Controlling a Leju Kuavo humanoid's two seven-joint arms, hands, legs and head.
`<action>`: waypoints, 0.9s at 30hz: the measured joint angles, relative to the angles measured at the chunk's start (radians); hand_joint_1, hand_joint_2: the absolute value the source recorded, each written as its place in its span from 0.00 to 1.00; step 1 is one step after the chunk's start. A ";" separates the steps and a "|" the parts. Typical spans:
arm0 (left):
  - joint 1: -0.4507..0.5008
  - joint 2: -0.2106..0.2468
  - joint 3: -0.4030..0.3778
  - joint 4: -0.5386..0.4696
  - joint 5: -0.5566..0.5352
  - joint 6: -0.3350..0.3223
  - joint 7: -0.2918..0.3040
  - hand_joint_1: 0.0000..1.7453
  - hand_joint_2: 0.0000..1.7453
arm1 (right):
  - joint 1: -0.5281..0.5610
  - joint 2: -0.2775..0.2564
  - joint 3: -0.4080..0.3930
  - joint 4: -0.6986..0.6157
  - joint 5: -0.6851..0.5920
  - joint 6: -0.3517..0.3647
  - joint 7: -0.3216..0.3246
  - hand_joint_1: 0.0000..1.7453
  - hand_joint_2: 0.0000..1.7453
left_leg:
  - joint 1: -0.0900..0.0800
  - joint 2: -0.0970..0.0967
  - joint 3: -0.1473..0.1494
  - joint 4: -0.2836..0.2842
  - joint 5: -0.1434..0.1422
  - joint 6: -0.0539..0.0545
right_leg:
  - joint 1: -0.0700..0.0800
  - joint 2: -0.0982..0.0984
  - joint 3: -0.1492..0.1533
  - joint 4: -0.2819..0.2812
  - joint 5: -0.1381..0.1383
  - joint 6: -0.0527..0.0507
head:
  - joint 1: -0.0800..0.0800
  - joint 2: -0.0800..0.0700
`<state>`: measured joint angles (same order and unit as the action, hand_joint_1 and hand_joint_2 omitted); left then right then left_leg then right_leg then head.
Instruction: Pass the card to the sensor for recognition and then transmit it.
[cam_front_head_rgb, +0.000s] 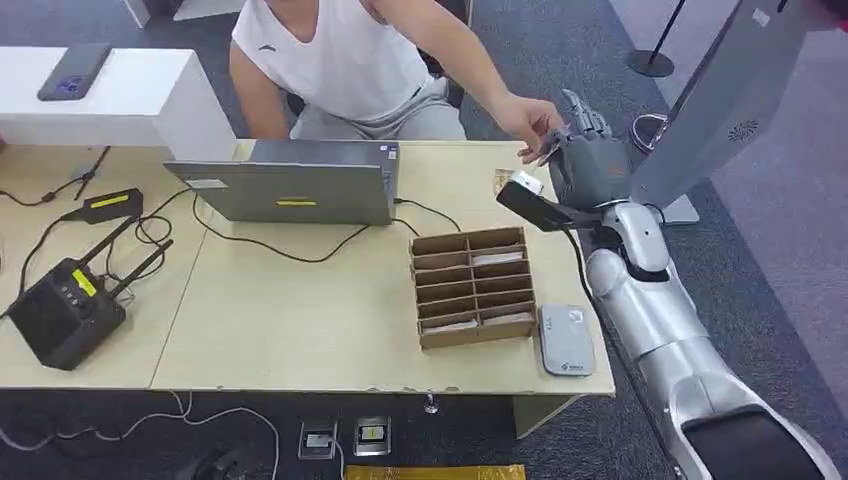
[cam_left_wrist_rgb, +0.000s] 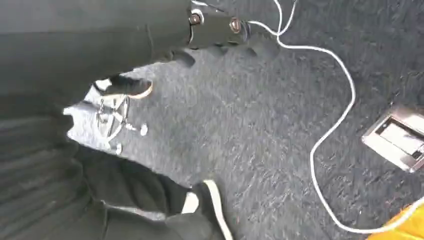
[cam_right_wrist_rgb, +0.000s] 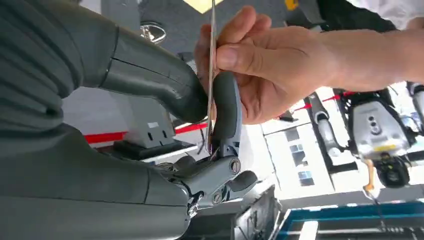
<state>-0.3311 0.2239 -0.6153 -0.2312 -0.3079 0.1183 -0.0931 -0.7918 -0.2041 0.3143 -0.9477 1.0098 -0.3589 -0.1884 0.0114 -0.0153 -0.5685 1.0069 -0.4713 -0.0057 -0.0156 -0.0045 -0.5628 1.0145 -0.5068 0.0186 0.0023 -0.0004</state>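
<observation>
The card (cam_right_wrist_rgb: 212, 75) stands edge-on in the right wrist view, pinched between the thick thumb and a dark finger of the right hand (cam_right_wrist_rgb: 200, 107), while a person's hand (cam_right_wrist_rgb: 265, 65) grips the same card from the other side with thumb and fingers. In the head view the right hand (cam_front_head_rgb: 588, 160) is raised past the far right corner of the table (cam_front_head_rgb: 300, 330), with the person's hand (cam_front_head_rgb: 528, 125) meeting it there. Both hold the card at once, so this looks like the handover, the last step of the task (the sensor (cam_front_head_rgb: 565, 340), if that is the grey pad near the table's front edge beside the cardboard tray (cam_front_head_rgb: 470, 285), lies well apart from the card now). The next move, as I judge it, calls for the right hand to ease its pinch so the card slides free without bending; letting go before the person's grip is firm could drop it. The left hand (cam_left_wrist_rgb: 55, 165) hangs low over the carpet, and whether it is open or closed cannot be told.
</observation>
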 joint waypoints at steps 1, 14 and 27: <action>-0.002 0.001 0.000 0.000 0.000 0.000 0.000 0.00 1.00 | -0.002 0.002 0.000 0.021 0.000 -0.005 0.000 1.00 1.00 | 0.000 0.000 0.000 0.000 0.000 0.000 | 0.000 0.000 0.000 0.000 0.000 0.000 | 0.000 0.000; -0.005 0.012 0.003 -0.002 -0.014 0.002 0.000 0.00 1.00 | -0.037 0.009 0.011 0.248 -0.036 -0.096 -0.025 0.00 1.00 | 0.000 0.000 0.000 0.000 0.000 0.000 | 0.000 0.000 0.000 0.000 0.000 0.000 | 0.000 0.000; 0.051 0.009 0.031 -0.001 0.017 0.021 0.002 0.00 1.00 | -0.102 -0.042 0.005 0.285 -0.119 -0.202 -0.061 0.00 1.00 | 0.000 0.001 0.000 0.000 0.000 0.000 | 0.000 0.001 -0.001 0.000 0.000 0.000 | 0.000 0.000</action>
